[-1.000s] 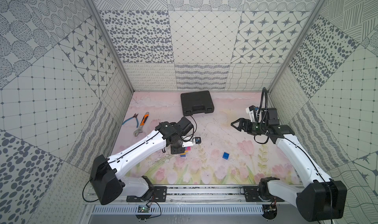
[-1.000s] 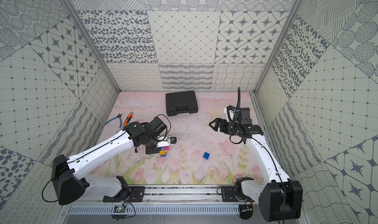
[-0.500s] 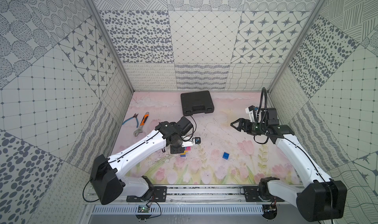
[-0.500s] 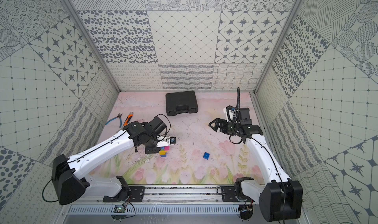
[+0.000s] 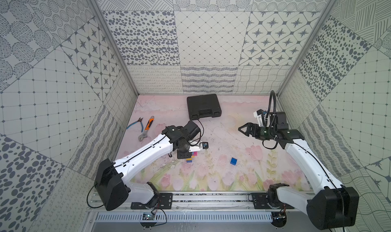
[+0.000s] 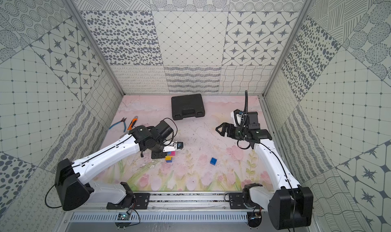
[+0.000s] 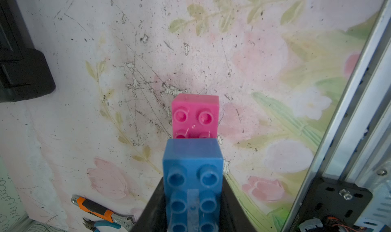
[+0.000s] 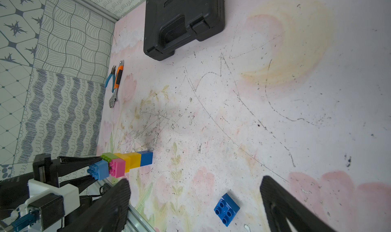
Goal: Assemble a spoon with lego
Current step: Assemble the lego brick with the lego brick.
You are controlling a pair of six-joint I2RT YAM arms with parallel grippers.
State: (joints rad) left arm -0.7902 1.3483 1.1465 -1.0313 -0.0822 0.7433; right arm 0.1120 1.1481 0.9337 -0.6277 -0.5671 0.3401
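Observation:
The spoon [image 8: 124, 163] is a short stack of lego: a light blue brick [image 7: 192, 178] at the top, then lime green and pink [image 7: 194, 116], then yellow, with a dark blue end toward the mat. Both top views show only part of the spoon [image 5: 191, 156] [image 6: 169, 156] under the left wrist. My left gripper [image 7: 192, 190] is shut on the light blue brick. Whether the dark blue end touches the mat I cannot tell. A loose dark blue square brick [image 5: 233, 161] [image 6: 213, 161] [image 8: 226, 208] lies on the mat. My right gripper [image 5: 241, 128] [image 8: 194, 184] hangs open and empty, above and behind that brick.
A black plastic case [image 5: 203, 106] lies at the back centre. Blue-handled pliers [image 5: 135, 124] and an orange-handled wrench [image 5: 147, 128] lie at the left near the wall. Patterned walls close in three sides, and a metal rail [image 5: 211, 197] runs along the front.

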